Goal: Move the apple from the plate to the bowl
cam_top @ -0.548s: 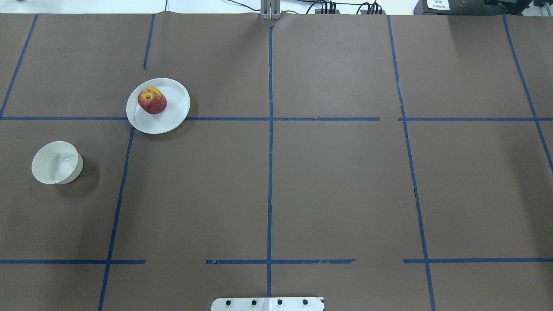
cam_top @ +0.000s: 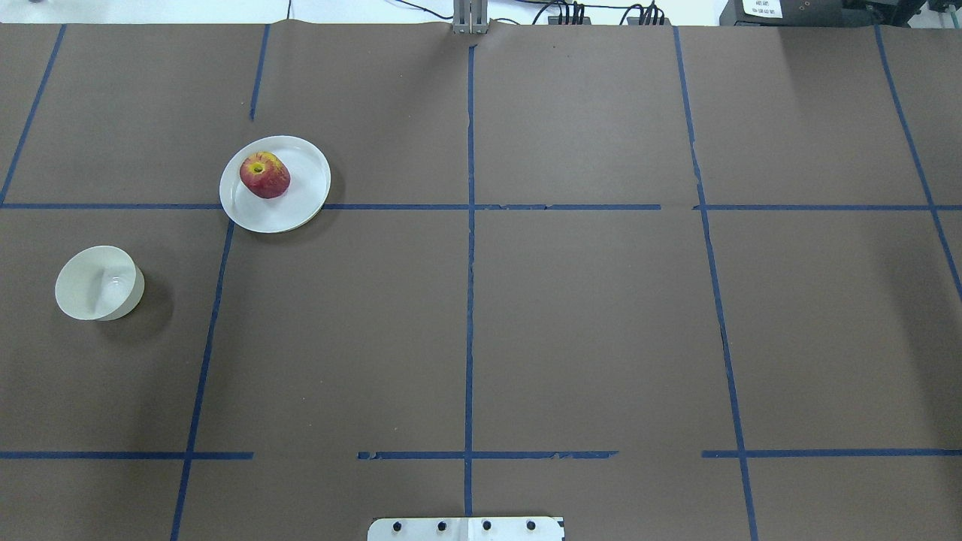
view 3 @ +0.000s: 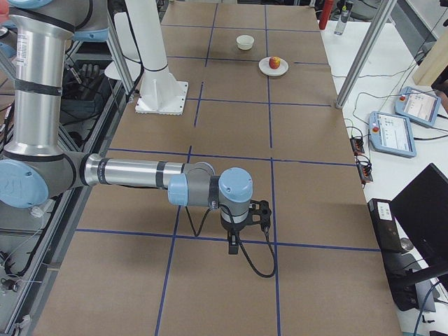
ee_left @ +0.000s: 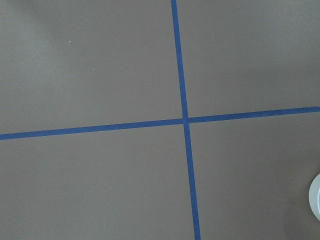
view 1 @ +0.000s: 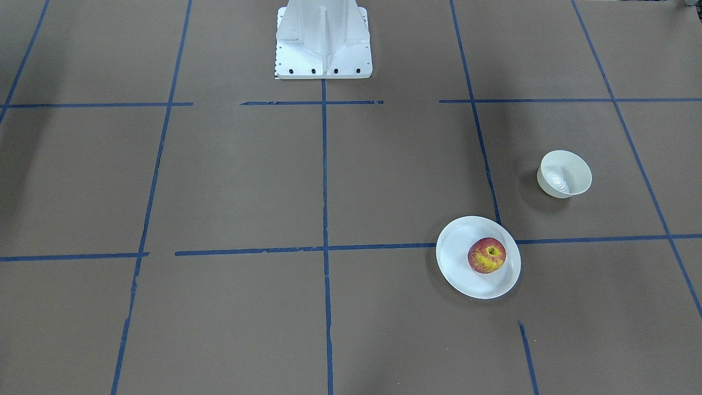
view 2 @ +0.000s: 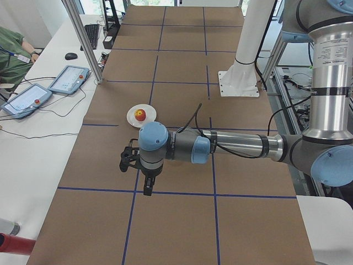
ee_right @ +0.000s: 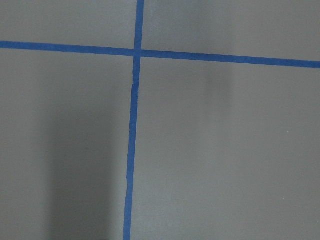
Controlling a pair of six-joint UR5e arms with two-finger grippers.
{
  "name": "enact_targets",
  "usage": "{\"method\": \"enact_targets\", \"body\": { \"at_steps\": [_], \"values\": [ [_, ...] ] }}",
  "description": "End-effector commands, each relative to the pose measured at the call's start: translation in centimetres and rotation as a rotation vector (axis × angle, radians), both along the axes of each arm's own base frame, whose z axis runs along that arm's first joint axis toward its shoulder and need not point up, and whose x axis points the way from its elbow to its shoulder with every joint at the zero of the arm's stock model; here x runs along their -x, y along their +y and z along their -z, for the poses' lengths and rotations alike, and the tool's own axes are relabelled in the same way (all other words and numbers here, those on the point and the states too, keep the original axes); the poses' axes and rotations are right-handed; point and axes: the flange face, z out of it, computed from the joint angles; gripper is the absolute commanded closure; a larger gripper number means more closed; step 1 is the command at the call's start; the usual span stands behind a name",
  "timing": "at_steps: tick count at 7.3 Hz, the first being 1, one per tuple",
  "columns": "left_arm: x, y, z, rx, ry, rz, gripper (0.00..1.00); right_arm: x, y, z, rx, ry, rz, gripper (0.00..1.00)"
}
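Note:
The red and yellow apple (cam_top: 264, 174) lies on the flat white plate (cam_top: 301, 199) at the far left of the table; both also show in the front-facing view, apple (view 1: 486, 255) on plate (view 1: 455, 266). The small deep bowl (cam_top: 98, 283) stands empty, nearer and further left, also in the front-facing view (view 1: 565, 174). No arm shows in the overhead or front-facing views. My left gripper (view 2: 128, 160) shows only in the exterior left view and my right gripper (view 3: 262, 211) only in the exterior right view. I cannot tell whether either is open or shut.
Brown paper with blue tape lines covers the table. The white robot base (view 1: 322, 41) stands at the robot's edge. A white rim (ee_left: 316, 196) shows at the left wrist view's right edge; I cannot tell which dish it is. Tablets (view 2: 38, 91) lie on the side desk.

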Motion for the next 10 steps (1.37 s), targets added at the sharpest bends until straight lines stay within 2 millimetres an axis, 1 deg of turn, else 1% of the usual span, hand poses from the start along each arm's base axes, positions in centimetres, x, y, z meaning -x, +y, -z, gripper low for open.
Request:
{"method": "enact_targets", "body": {
  "at_steps": [1,2,3,4,5,6,7,8,9,10],
  "values": [
    [-0.1,-1.4,2.1,0.004,0.006,0.049,0.0,0.0,0.0,0.0,0.0,0.0,0.0,0.0],
    [-2.9,-4.3,5.1,-0.041,0.009,0.006,0.0,0.0,0.0,0.0,-0.001,0.0,0.0,0.0],
    [-8.7,-8.0,8.7,-0.098,0.01,-0.093,0.0,0.0,0.0,0.0,0.0,0.0,0.0,0.0],
    [-11.1,-10.8,12.9,-0.104,0.031,-0.067,0.0,0.0,0.0,0.0,-0.001,0.0,0.0,0.0],
    [-15.5,-12.9,16.2,-0.066,0.058,-0.046,0.0,0.0,0.0,0.0,0.0,0.0,0.0,0.0],
    [-22.4,-14.3,18.5,-0.048,0.058,-0.09,0.0,0.0,0.0,0.0,-0.001,0.0,0.0,0.0],
    [-29.3,-15.1,19.9,0.04,0.065,-0.082,0.0,0.0,0.0,0.0,-0.001,0.0,0.0,0.0],
    [-32.2,-16.6,21.0,0.053,0.078,-0.054,0.0,0.0,0.0,0.0,-0.001,0.0,0.0,0.0],
    [-37.0,-16.9,20.9,0.03,0.069,-0.022,0.0,0.0,0.0,0.0,0.0,0.0,0.0,0.0],
    [-40.1,-16.4,20.5,0.021,0.062,0.029,0.0,0.0,0.0,0.0,-0.001,0.0,0.0,0.0]
  ]
}}
